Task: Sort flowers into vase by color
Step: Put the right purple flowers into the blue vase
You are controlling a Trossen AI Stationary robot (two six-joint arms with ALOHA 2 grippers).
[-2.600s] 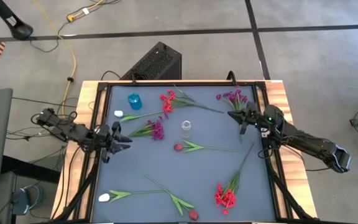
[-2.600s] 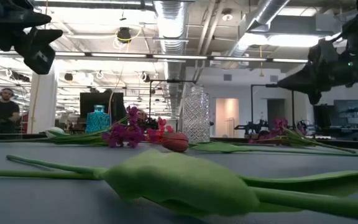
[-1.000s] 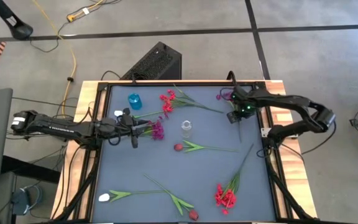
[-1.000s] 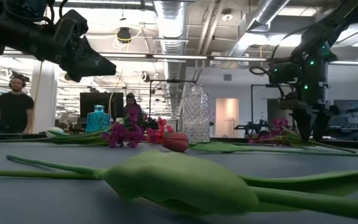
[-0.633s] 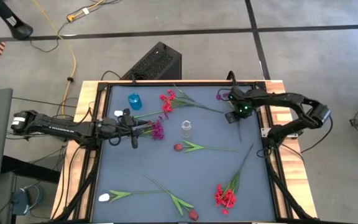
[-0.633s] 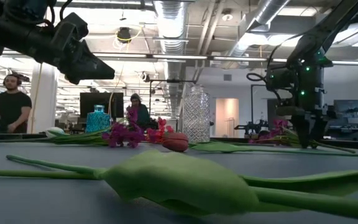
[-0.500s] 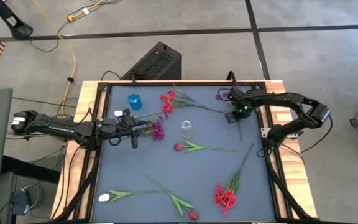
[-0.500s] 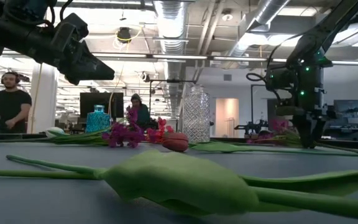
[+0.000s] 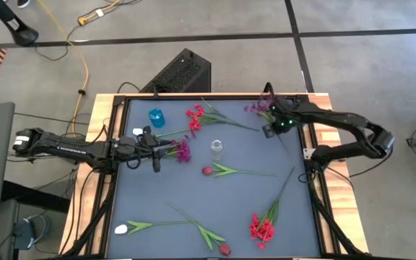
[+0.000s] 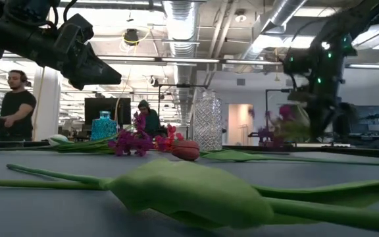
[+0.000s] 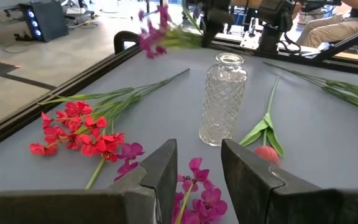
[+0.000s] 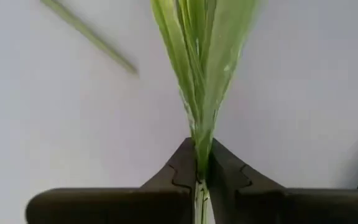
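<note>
Here the purple flower stem (image 12: 199, 93) is pinched in the right claw (image 12: 199, 171), while the left claw (image 11: 194, 180) is held apart, empty.

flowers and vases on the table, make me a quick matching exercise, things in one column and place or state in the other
Things:
1. purple flower
2. clear vase
3. blue vase
4. white flower

Place or state:
A. standing mid-table
B. lying at the near left corner
C. lifted, stem pinched in the right gripper
D. standing at the far left

Pairs: 1-C, 2-A, 3-D, 4-B
</note>
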